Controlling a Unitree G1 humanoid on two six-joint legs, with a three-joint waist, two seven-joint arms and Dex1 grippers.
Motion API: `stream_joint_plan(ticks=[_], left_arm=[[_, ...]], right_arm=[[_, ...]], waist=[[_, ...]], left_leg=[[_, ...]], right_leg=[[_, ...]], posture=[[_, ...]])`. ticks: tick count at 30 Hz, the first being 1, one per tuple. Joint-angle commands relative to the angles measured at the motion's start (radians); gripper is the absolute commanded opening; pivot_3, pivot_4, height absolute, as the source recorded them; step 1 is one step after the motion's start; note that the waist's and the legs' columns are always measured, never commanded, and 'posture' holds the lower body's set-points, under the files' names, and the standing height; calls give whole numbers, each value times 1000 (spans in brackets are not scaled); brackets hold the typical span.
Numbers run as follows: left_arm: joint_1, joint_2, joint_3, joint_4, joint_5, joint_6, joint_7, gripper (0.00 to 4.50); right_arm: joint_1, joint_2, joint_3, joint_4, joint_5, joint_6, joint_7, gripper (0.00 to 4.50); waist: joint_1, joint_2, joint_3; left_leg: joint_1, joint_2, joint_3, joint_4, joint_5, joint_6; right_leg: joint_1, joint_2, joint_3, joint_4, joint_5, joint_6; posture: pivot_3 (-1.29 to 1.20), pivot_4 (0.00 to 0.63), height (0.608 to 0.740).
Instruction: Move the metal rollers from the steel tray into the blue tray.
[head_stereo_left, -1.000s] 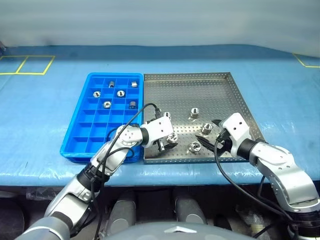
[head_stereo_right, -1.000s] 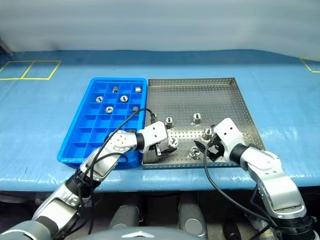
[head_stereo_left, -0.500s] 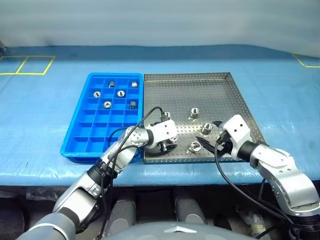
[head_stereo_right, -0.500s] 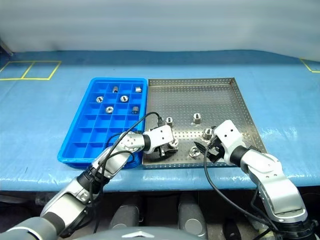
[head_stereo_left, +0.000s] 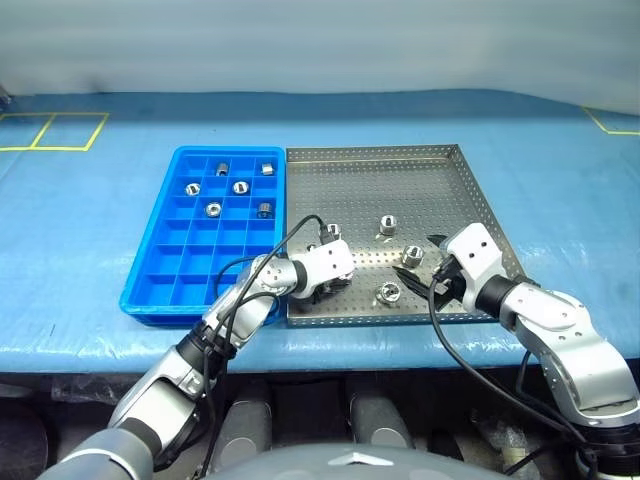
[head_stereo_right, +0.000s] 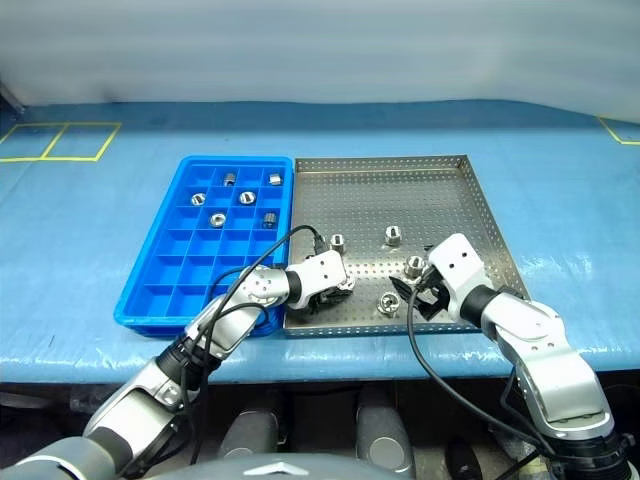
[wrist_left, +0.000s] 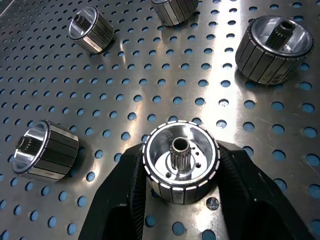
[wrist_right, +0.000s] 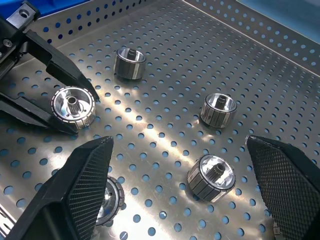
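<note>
The steel tray lies right of the blue tray, their sides touching. My left gripper is shut on a metal roller that stands on end on the steel tray near its front left corner. Four more rollers lie loose on the steel tray. My right gripper stands open over the front right part, just above one of these rollers, apart from it. Several rollers sit in the blue tray's far compartments.
Both trays rest on a blue-covered table whose front edge runs just below them. Yellow tape lines mark the cover at the far left and far right. Black cables hang from both wrists.
My left gripper has shut its fingers onto the roller that stood between them. The right arm has kept still with its fingers open.
</note>
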Motion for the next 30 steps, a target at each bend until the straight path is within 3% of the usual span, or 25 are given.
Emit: stream_joint_plan(ticks=[1, 5, 10, 19, 24, 30], left_arm=[[10, -32, 81, -50, -48, 6, 25, 1740], [33, -107, 221, -117, -166, 61, 65, 1740], [66, -104, 342, -242, -182, 140, 168, 1740], [134, -5, 453, -414, -33, 337, 408, 1740], [117, -67, 559, -463, -18, 436, 543, 1740], [117, -75, 590, -426, 23, 464, 645, 1740]], right_arm=[[-11, 2, -8, -8, 1, -20, 5, 4500], [-20, 3, 5, 3, -6, -23, 8, 4500], [-44, 5, 23, 24, -5, -31, 18, 4500], [-101, 43, 128, 52, -1, -54, 58, 4500], [-116, 70, 186, 80, -22, -69, 64, 4500], [-138, 102, 211, 102, -33, -79, 64, 4500]], waist=[[0, 0, 0], [2, 0, 0], [0, 0, 0], [10, -1, 1], [29, -3, 2], [50, -3, 2]], left_leg=[[0, 0, 0, 0, 0, 0], [-1, 0, 0, -1, 0, 0], [0, 0, 0, -1, 0, 0], [0, 0, -1, -1, 0, 0], [-1, 0, -2, 0, 0, 0], [-1, 0, -4, 0, 0, 0]], right_leg=[[-1, 0, 0, 0, 0, 0], [-1, 0, 0, 0, 0, 0], [-1, 0, 0, 0, 0, 0], [0, 0, -1, 0, 0, 0], [0, 0, -2, 0, 0, 0], [1, 0, -3, 0, 0, 0]], posture=[[-62, 150, 740], [-48, 150, 740], [-17, 150, 740], [34, 150, 740], [72, 150, 740], [86, 150, 740]])
